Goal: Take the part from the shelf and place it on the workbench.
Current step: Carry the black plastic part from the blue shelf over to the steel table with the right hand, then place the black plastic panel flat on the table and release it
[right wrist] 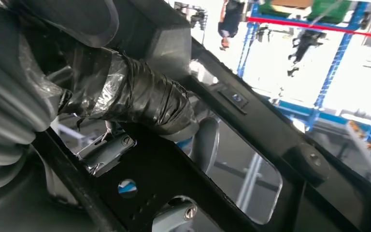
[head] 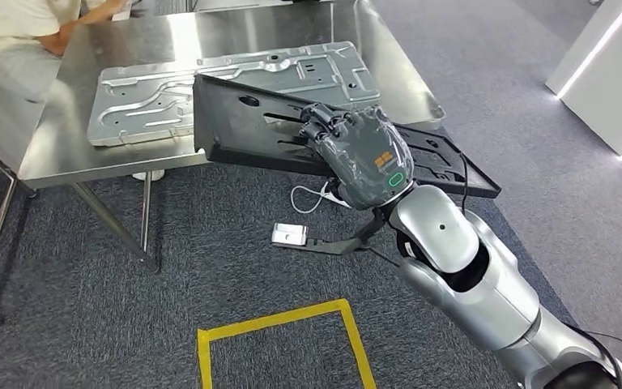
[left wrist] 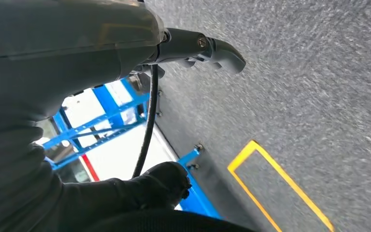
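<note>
R hand (head: 362, 154) grasps the black part (head: 235, 130), a long flat panel w/ slots and cut-outs. Fingers wrap over its upper face near mid-length. In the right wrist view the taped thumb (right wrist: 140, 99) presses against the panel frame (right wrist: 251, 121) from the other side, so grip is a clamp across the plate thickness.

Part location: held in air, tilted. Its far end overhangs the near edge of the workbench (head: 65, 121) and sits above the silver stamped sheet (head: 235, 85) already lying on the workbench. Its near end projects well off the workbench, past the R arm (head: 462, 259). Contact between part and sheet: cannot tell.

L hand (left wrist: 198, 48): hangs toward the carpet, nothing seen in it. Finger state cannot be judged from this view.

Step judged: transport nearly done, set-down on the workbench pending.

Risks:
- Single-hand hold near mid-length of a long panel. Any tilt gives leverage, and the part may rotate or slip in the clamp.
- Release at present position: much of the part is off the workbench, so it would likely tip over the near edge to the floor.
- Leading corner may catch the sheet and shove it across the workbench, or land on top rather than on bare steel.
- A person (head: 16, 32) is seated at the far corner of the workbench, so a pushed sheet travels that way.
- Loose cable on the floor below the workbench edge lies in the drop zone.
</note>
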Available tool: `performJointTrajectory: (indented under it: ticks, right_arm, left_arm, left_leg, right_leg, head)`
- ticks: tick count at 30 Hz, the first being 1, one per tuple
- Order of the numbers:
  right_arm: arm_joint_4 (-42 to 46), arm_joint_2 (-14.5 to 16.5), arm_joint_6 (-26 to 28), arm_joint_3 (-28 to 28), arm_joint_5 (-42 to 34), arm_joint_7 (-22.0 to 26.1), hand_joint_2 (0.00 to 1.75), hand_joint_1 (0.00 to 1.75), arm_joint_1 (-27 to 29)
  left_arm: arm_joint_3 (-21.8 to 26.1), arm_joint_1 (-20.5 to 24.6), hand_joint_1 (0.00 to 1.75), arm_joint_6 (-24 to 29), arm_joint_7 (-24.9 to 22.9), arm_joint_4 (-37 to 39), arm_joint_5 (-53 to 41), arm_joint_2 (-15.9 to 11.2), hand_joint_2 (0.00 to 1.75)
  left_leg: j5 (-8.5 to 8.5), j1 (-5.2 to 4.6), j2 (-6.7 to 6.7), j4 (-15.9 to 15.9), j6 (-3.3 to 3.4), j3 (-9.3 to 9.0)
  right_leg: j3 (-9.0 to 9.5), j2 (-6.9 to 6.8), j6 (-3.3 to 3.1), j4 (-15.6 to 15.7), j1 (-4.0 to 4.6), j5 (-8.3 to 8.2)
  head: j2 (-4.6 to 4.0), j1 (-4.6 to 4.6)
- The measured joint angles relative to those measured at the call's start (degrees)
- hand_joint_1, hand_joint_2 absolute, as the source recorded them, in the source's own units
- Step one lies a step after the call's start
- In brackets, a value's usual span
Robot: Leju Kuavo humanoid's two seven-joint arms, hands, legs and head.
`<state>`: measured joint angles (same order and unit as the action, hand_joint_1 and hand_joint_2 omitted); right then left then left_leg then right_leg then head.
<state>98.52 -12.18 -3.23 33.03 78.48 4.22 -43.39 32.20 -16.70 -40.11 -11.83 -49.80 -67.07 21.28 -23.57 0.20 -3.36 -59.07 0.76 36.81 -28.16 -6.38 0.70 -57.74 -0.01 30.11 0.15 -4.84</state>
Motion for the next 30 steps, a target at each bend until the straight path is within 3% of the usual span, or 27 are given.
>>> performJointTrajectory:
  ticks: [2,4,6,8,9,10,12,13,15,16,17,19,21,23,24,25,27,28,30]
  right_arm:
    - [-0.22,0.09,-0.06,0.30,-0.04,-0.01,1.75,1.75,-0.14]
    - [-0.44,0.15,-0.14,0.55,-0.04,-0.01,1.75,1.75,-0.29]
    - [-0.69,0.14,-0.26,0.75,-0.04,-0.03,1.75,1.75,-0.42]
    - [-1.04,0.13,-0.36,1.06,-0.04,-0.08,1.75,1.75,-0.37]
    - [-1.21,0.12,-0.40,1.22,-0.04,-0.14,1.75,1.75,-0.33]
    - [-1.36,0.11,-0.42,1.35,-0.04,-0.20,1.75,1.75,-0.32]
    - [-1.58,0.05,-0.46,1.46,-0.04,-0.33,1.75,1.75,-0.42]
    - [-1.68,-0.02,-0.52,1.50,-0.04,-0.44,1.75,1.75,-0.51]
    - [-1.87,-0.12,-0.80,1.55,-0.04,-0.74,1.75,1.75,-0.64]
    - [-1.94,-0.12,-0.93,1.57,-0.05,-0.91,1.75,1.75,-0.70]
    - [-1.99,-0.10,-1.05,1.57,-0.06,-1.04,1.75,1.75,-0.73]
    - [-2.09,-0.07,-1.13,1.57,-0.06,-1.23,1.75,1.75,-0.92]
    - [-2.16,-0.06,-1.26,1.57,-0.04,-1.31,1.75,1.75,-1.17]
    - [-2.27,-0.06,-2.06,1.59,0.03,-1.51,1.75,1.75,-1.27]
    - [-2.40,-0.07,-2.63,1.60,0.20,-1.78,1.75,1.75,-1.29]
    - [-2.61,-0.10,-3.15,1.61,0.47,-2.07,1.75,1.75,-1.39]
    - [-3.17,-0.20,-3.72,1.62,1.03,-2.45,1.75,1.75,-1.88]
    - [-3.51,-0.26,-3.85,1.64,1.20,-2.45,1.75,1.75,-2.21]
    - [-4.17,-0.41,-4.20,1.82,1.35,-2.39,1.75,1.75,-2.94]
  left_arm:
    - [0.38,0.09,0.00,-0.09,0.29,0.19,-0.45,0.01,1.75]
    - [0.77,0.18,0.00,-0.16,0.57,0.35,-0.89,0.02,1.75]
    - [1.09,0.44,0.00,-0.17,0.88,0.57,-1.22,0.02,1.75]
    - [1.39,0.68,0.00,-0.18,1.14,0.84,-1.47,0.02,1.75]
    - [1.50,0.70,0.00,-0.19,1.21,0.96,-1.57,0.02,1.75]
    - [1.62,0.70,0.00,-0.19,1.28,1.06,-1.66,0.03,1.75]
    - [1.86,0.68,0.00,-0.19,1.33,1.28,-1.77,0.03,1.75]
    - [1.99,0.73,0.00,-0.19,1.35,1.39,-1.78,0.02,1.75]
    - [2.19,0.86,0.00,-0.17,1.40,1.61,-1.79,0.02,1.75]
    - [2.28,0.91,0.00,-0.17,1.44,1.68,-1.79,0.02,1.75]
    - [2.36,0.92,0.00,-0.17,1.47,1.74,-1.82,0.01,1.75]
    - [2.48,0.93,0.00,-0.17,1.52,1.85,-1.88,-0.03,1.75]
    - [2.50,1.05,0.00,-0.14,1.54,1.91,-1.89,-0.08,1.75]
    - [2.51,1.12,0.00,-0.10,1.55,1.93,-1.84,-0.14,1.75]
    - [2.53,1.10,0.00,-0.09,1.54,1.94,-1.78,-0.16,1.75]
    - [2.58,1.03,0.00,-0.08,1.53,1.94,-1.70,-0.17,1.75]
    - [2.80,0.87,0.00,-0.06,1.51,1.96,-1.58,-0.18,1.75]
    - [2.95,0.83,0.00,-0.08,1.52,2.00,-1.55,-0.20,1.75]
    - [3.22,0.91,0.00,-0.14,1.55,2.10,-1.50,-0.24,1.75]
  left_leg:
    - [-0.34,0.28,1.58,0.31,0.67,-0.53]
    - [-0.67,0.49,2.89,0.58,1.29,-1.51]
    - [-1.02,0.53,4.18,0.67,1.64,-2.00]
    - [-1.51,0.52,5.82,0.61,1.71,-2.41]
    - [-1.81,0.51,6.69,0.57,1.66,-2.77]
    - [-2.17,0.51,7.59,0.53,1.56,-3.29]
    - [-2.94,0.52,9.11,0.48,1.26,-4.41]
    - [-3.27,0.53,9.82,0.43,1.04,-4.73]
    - [-3.67,0.68,11.00,0.19,0.40,-4.78]
    - [-3.66,0.72,11.41,0.02,0.04,-4.77]
    - [-3.68,0.77,11.27,-0.40,-0.24,-4.64]
    - [-4.00,0.52,8.38,-3.22,-0.60,-3.48]
    - [-6.03,0.39,4.91,-9.38,-0.93,0.17]
    - [-8.39,0.52,3.93,-15.07,-1.35,4.46]
    - [-8.45,0.56,3.82,-15.80,-1.55,5.66]
    - [-7.35,0.60,3.73,-14.61,-1.62,5.90]
    - [-2.27,0.65,3.36,-7.45,-1.42,3.99]
    - [-0.56,0.54,3.10,-4.03,-1.17,2.92]
    - [0.85,0.24,2.77,-0.64,-0.45,1.65]
  right_leg:
    - [0.44,0.17,0.55,-0.91,-0.18,0.03]
    - [-0.94,2.95,0.90,-4.34,-0.70,0.92]
    - [-4.93,5.54,1.17,-10.67,-1.02,3.65]
    - [-9.29,6.07,1.40,-15.99,-1.09,6.00]
    - [-10.42,6.16,1.42,-16.31,-1.10,5.71]
    - [-10.64,6.33,1.34,-14.70,-1.13,4.12]
    - [-9.20,7.90,0.95,-7.68,-1.21,-1.61]
    - [-8.45,9.01,0.70,-4.51,-1.20,-3.46]
    - [-7.55,10.25,0.19,-1.66,-0.92,-4.81]
    - [-7.10,9.78,-0.13,-1.44,-0.70,-4.42]
    - [-6.50,9.11,-0.48,-1.25,-0.67,-4.54]
    - [-5.12,7.66,-1.40,-0.66,-0.71,-4.14]
    - [-3.90,6.45,-2.08,-0.37,-0.62,-3.40]
    - [-2.93,5.45,-2.21,-0.38,-0.49,-2.45]
    - [-2.38,5.01,-2.16,-0.40,-0.48,-1.94]
    - [-1.73,4.65,-2.08,-0.41,-0.50,-1.39]
    - [-0.37,4.11,-1.80,-0.41,-0.52,-0.15]
    - [0.27,3.97,-1.56,-0.46,-0.47,0.45]
    - [1.05,3.82,-0.85,-0.51,-0.29,1.40]
  head:
    - [0.01,0.02]
    - [0.00,0.06]
    - [0.00,0.07]
    - [0.01,0.07]
    - [0.00,0.08]
    - [0.00,0.08]
    - [0.00,0.10]
    - [0.00,0.10]
    - [0.00,0.13]
    - [-0.01,0.13]
    - [-0.01,0.17]
    - [-0.01,0.05]
    - [-0.01,-0.13]
    - [0.00,-0.16]
    - [0.00,-0.16]
    - [0.00,-0.16]
    - [-0.01,-0.15]
    - [-0.01,-0.14]
    - [-0.01,-0.12]
